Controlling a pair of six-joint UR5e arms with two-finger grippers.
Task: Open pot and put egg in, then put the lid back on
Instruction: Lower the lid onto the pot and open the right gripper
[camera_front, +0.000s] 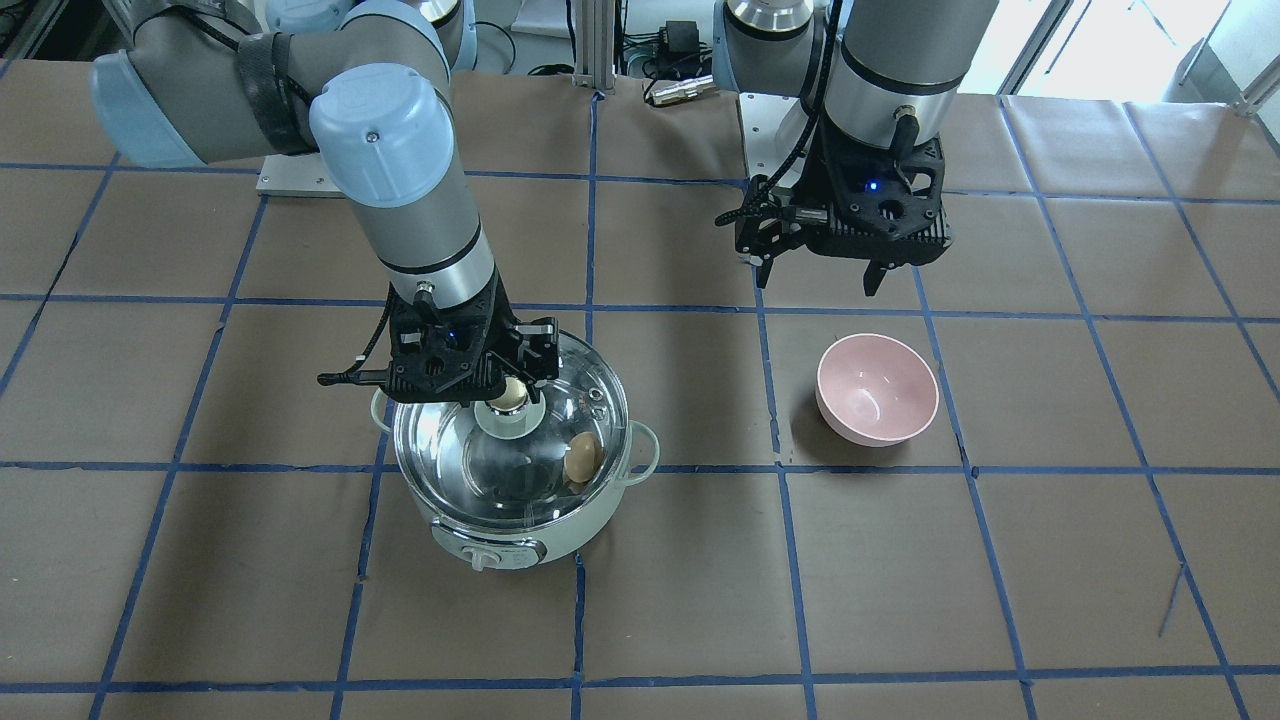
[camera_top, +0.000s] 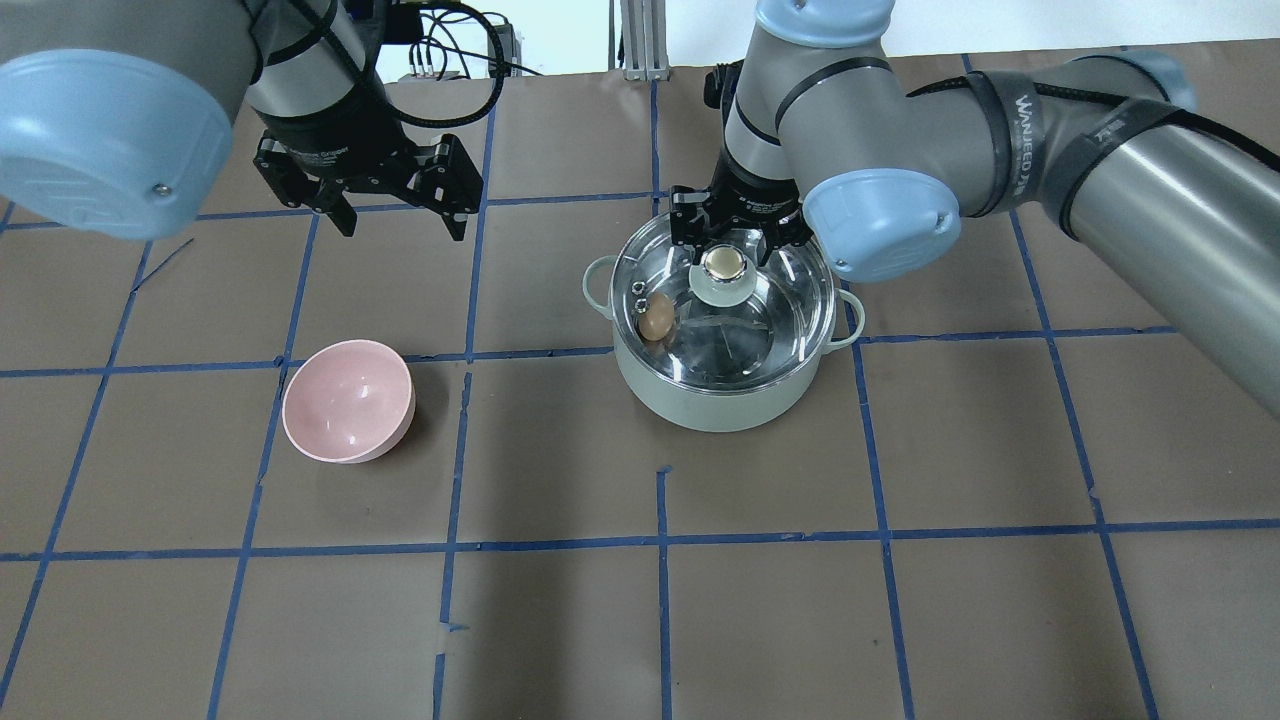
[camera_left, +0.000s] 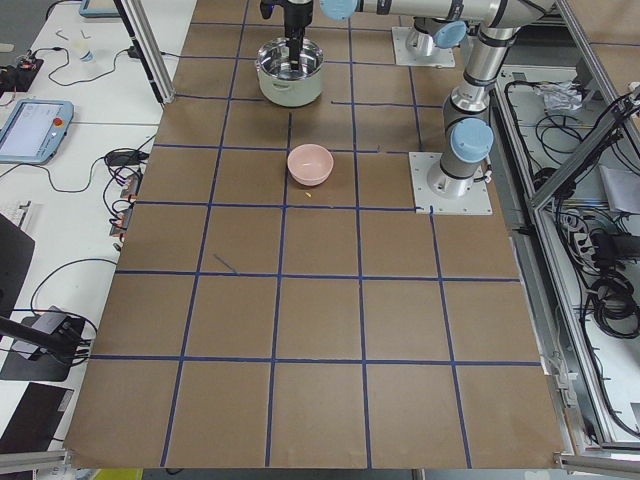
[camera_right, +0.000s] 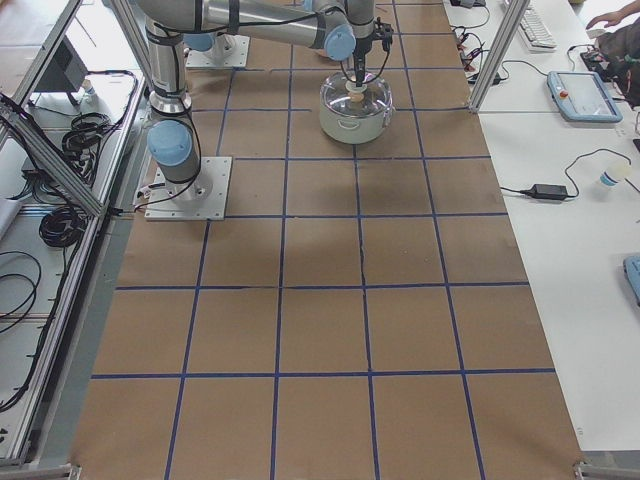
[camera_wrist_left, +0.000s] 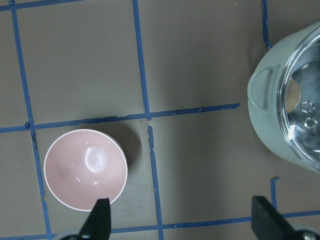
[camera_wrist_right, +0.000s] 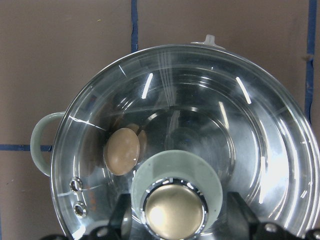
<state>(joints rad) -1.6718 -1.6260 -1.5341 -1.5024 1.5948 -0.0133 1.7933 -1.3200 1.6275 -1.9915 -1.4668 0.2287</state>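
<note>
Mint-green pot (camera_top: 715, 395) sits upright on the table, control knob facing away from the robot. The brown egg (camera_top: 656, 317) is already inside, lying against the steel wall. The clear glass lid (camera_top: 770, 300) is level over the mouth – beige-gold knob up, vent holes right by the egg.

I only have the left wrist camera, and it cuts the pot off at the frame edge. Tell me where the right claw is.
Observer: The right claw is down at the lid, one finger on each side of the knob, with a slim gap to it.
Operator: Report whether the lid is seated.
Observer: In the front view it sits level on the pot, with no gap showing at the rim.
Operator: Confirm the egg. I see only a tan smear behind the glass.
Observer: The egg lies inside on the steel bottom, off-centre, on the side of the lid's vent holes.
</note>
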